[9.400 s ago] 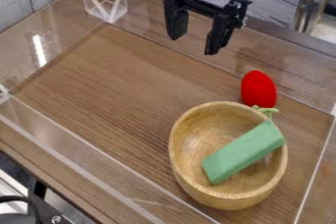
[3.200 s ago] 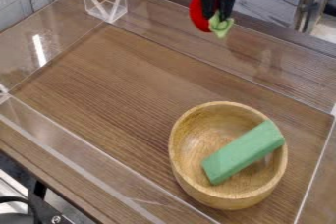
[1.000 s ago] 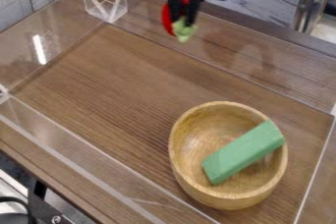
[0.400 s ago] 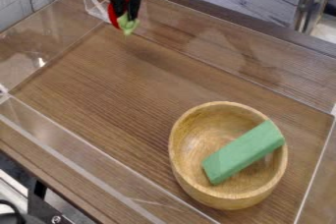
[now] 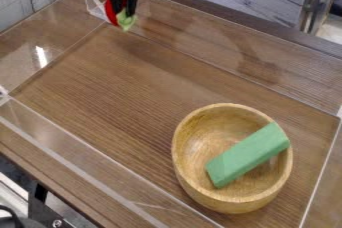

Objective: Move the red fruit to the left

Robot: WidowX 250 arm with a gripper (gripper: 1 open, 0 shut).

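Note:
The red fruit (image 5: pixel 122 9), a small red piece with a green cap pointing down, hangs above the far left part of the wooden table. My gripper (image 5: pixel 122 0) is shut on it from above, its dark fingers on either side of the fruit. Only the lower part of the gripper shows at the top edge of the view.
A wooden bowl (image 5: pixel 235 158) stands at the front right with a green rectangular block (image 5: pixel 249 155) lying in it. Clear plastic walls (image 5: pixel 40 57) border the table's left and front sides. A clear stand (image 5: pixel 98 2) sits at the far left, just beside the gripper.
The gripper has carried the red fruit leftward from the far middle to the far left. In the last half second it shifted only slightly.

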